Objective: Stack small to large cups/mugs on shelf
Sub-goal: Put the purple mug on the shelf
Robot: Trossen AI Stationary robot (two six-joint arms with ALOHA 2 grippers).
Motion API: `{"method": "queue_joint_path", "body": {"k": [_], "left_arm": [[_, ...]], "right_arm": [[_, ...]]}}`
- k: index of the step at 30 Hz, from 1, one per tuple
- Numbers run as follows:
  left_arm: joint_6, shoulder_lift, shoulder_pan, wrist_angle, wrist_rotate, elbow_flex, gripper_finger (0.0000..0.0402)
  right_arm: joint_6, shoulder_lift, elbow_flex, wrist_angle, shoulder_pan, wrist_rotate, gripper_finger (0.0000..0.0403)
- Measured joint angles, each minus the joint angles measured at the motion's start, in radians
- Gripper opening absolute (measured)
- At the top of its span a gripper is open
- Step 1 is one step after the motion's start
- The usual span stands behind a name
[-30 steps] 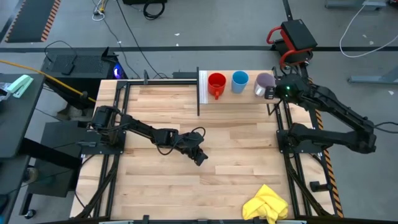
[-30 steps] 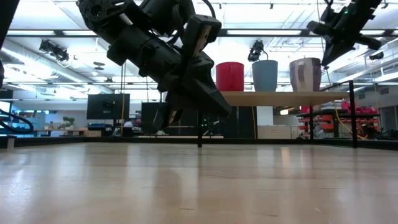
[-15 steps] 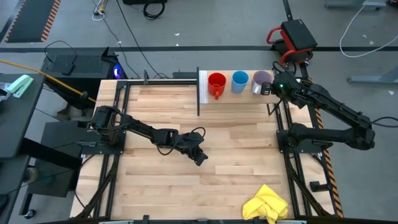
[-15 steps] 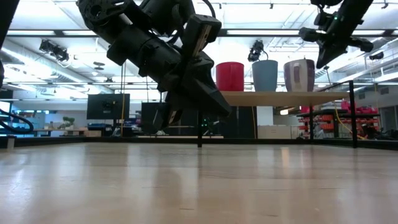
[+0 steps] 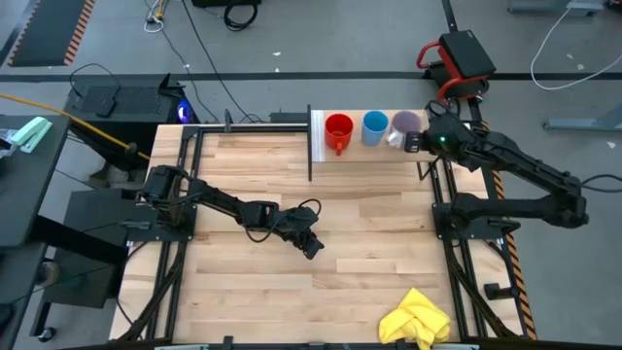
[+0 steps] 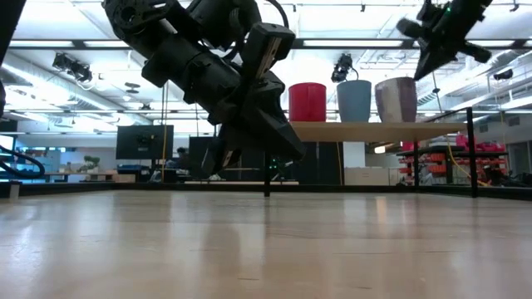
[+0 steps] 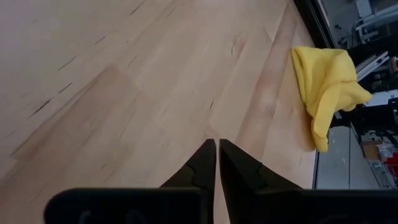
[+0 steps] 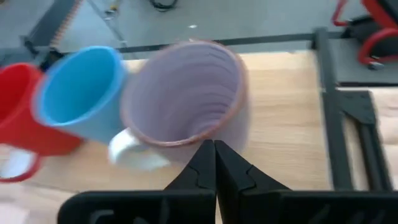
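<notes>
Hovering with fingers pressed together, the right gripper (image 8: 214, 146) sits just at the purple cup's (image 8: 186, 93) rim on the shelf (image 5: 384, 146), blue cup (image 8: 81, 90) beside it.

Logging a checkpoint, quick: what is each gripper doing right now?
Left gripper: shut, holding nothing, above the table.
Right gripper: shut, empty, beside the purple-grey cup.

on the shelf (image 5: 381, 147) at the table's (image 5: 369, 233) far edge stand the red mug (image 5: 338, 130), light-blue cup (image 5: 375, 127) and purple-grey cup (image 5: 404, 123) in a row, the right gripper (image 5: 412, 142) just beside the last (left gripper (image 5: 313, 248) mid-table); a yellow cloth (image 5: 416, 319) lies near the front edge.
</notes>
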Motion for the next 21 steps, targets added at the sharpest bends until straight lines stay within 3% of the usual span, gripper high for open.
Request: {"method": "queue_joint_path", "body": {"k": [9, 15, 21], "left_arm": [[0.001, 0.0, 0.004, 0.001, 0.0, 0.0, 0.0019], [0.001, 0.0, 0.007, 0.0, 0.001, 0.0, 0.0026], [0.0, 0.0, 0.014, 0.001, 0.0, 0.0, 0.0023]], "right_arm": [[0.041, 0.047, 0.094, -0.126, 0.095, 0.108, 0.0001], [0.054, 0.066, 0.098, -0.127, 0.122, 0.036, 0.0], [0.059, 0.12, 0.098, -0.132, 0.142, 0.033, 0.0]]}}
